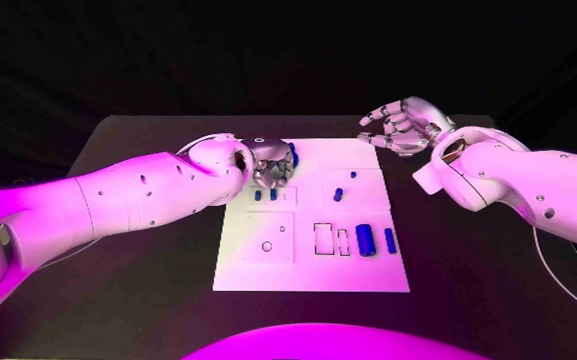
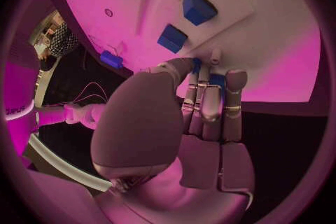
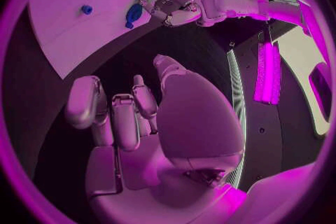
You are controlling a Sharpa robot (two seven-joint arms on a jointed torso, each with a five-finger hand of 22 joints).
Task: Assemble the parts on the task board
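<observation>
Blue part pinched in our left hand for seating below it; right hand curled, empty, clear.

left hand fingers curled downward pinching, right hand raised, fingers loosely spread apart

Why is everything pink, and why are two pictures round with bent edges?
Head view: coloured light tints the white task board pink; the backdrop stays dark. Left wrist view: a fisheye lens curves the board's edge, and the silver left hand looms large. Right wrist view: same bending; the silver right hand casts shade beneath itself.
</observation>
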